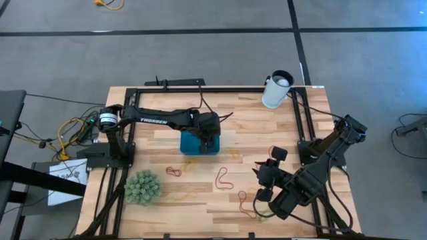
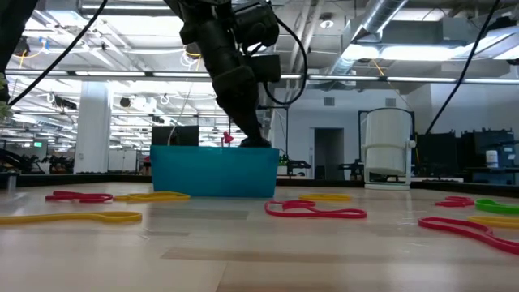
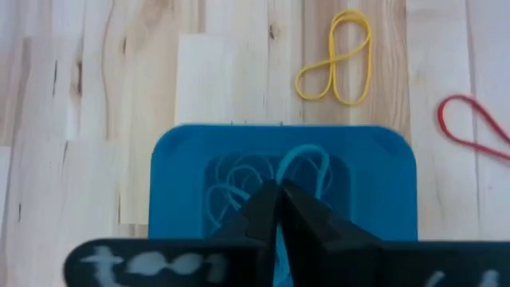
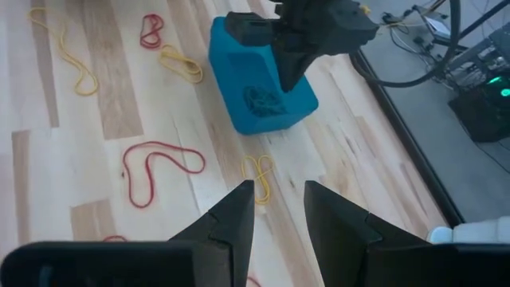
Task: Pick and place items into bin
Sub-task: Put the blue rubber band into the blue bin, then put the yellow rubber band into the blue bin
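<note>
One blue bin [image 1: 198, 144] sits near the middle of the wooden table [image 1: 167, 200], and everything else is placed from it. The left gripper [image 1: 209, 140] hangs directly over the bin with its two fingers pressed together, their tips down inside the bin and holding a thin blue band. The right gripper [image 4: 277, 209] waits well away from the bin toward the table's near right corner, its fingers spread apart and empty.

From above, about eight bands can be counted on the bare wood, among them a small red band [image 1: 173, 171] just in front of the bin, a large red band [image 1: 223, 178] a little farther out, another red band [image 1: 244, 202] near the right gripper, a yellow band [image 1: 235, 155] just beside the bin, and a green band [image 1: 263, 215] under the right arm. One green spiky ball [image 1: 141, 187] lies in front of the bin to its left. One white cup [image 1: 275, 90] stands well behind the bin to its right.

Both wrist views show the bin's contents: a tangle of thin loops [image 3: 239, 187] on its floor, too knotted to count. The low view hides the bin's inside behind its wall.
</note>
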Robot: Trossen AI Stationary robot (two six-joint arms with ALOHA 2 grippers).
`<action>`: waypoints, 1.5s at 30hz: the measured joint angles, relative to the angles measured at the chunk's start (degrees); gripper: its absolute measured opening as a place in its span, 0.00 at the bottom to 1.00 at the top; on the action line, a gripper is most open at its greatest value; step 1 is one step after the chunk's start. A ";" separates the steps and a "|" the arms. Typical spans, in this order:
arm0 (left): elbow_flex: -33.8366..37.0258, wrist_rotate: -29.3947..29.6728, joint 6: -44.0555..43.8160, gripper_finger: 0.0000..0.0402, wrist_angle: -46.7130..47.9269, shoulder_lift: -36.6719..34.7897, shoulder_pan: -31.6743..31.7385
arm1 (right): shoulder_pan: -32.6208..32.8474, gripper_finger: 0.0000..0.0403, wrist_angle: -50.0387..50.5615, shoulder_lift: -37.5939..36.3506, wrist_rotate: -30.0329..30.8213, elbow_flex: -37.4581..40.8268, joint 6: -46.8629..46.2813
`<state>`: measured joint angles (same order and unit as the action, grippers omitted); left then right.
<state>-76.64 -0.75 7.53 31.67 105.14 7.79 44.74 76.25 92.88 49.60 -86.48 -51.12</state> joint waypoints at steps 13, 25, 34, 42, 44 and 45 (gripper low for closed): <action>-0.02 0.02 0.17 0.19 -0.55 0.00 -0.08 | -0.25 0.27 -0.44 0.00 -0.20 0.00 0.01; -17.01 0.14 0.67 0.23 26.39 -0.11 -3.18 | -0.25 0.27 0.34 -1.37 -0.13 0.00 0.55; -36.94 10.69 1.24 0.23 49.91 -1.61 -6.92 | -0.25 0.27 6.72 -13.37 3.77 -0.68 0.58; -30.73 7.11 8.47 0.23 41.06 -16.71 -7.01 | -0.23 0.27 3.48 -27.84 7.57 8.28 0.51; -24.00 2.94 10.25 0.23 32.13 -21.67 -6.47 | 0.02 0.27 -1.68 -31.38 7.56 15.30 0.58; -19.86 0.87 10.36 0.23 27.51 -24.07 -6.32 | 0.28 0.27 -5.24 -33.14 7.55 19.43 1.03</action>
<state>-96.50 0.11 17.88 59.19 81.08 1.47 45.02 71.01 59.74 57.15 -67.05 -50.10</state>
